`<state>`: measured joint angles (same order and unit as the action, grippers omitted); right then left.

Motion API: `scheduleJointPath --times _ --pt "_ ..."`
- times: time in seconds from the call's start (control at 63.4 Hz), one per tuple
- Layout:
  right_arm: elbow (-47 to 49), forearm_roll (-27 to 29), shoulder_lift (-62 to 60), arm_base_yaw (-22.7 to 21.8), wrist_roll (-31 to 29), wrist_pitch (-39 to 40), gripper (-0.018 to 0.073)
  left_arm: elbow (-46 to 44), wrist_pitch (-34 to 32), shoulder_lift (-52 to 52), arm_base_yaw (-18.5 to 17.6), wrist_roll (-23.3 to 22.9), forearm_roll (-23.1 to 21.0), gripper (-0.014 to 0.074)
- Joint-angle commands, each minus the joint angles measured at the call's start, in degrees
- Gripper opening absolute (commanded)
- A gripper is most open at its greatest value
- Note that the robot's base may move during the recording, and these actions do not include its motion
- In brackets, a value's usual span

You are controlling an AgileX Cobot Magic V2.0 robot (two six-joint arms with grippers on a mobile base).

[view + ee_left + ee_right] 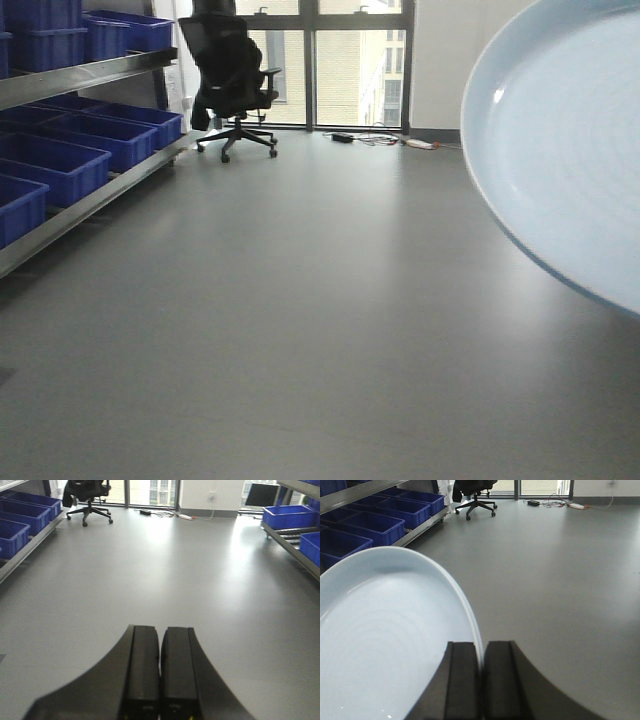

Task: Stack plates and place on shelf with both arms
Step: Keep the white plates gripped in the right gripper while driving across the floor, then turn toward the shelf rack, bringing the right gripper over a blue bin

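A pale blue-white plate point(390, 640) fills the left of the right wrist view, and my right gripper point(481, 652) is shut on its rim, one finger on each face. The same plate point(565, 150) hangs tilted at the right edge of the front view, above the floor. My left gripper point(160, 637) is shut with nothing between its fingers and hovers over bare grey floor. The shelf point(85, 70) stands at the left of the front view, far from both grippers.
Blue bins point(60, 165) fill the metal rack on the left. More blue bins point(292, 517) sit on a rack at the right. A black office chair point(232, 85) stands by the windows, with cables point(385, 140) on the floor nearby.
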<state>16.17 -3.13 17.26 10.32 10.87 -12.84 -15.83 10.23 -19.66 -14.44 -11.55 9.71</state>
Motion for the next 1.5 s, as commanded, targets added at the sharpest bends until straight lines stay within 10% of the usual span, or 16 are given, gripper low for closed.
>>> scheduleJointPath --times 0.0,1.482 --pt "1.8 -0.4 0.1 -0.3 -0.3 5.8 0.0052 -1.8 -5.1 -0.8 0.1 -0.5 -0.1 0.0083" --pt "1.8 -0.4 0.1 -0.3 -0.3 5.8 0.0052 -1.8 -5.2 -0.8 0.1 -0.5 -0.1 0.0083"
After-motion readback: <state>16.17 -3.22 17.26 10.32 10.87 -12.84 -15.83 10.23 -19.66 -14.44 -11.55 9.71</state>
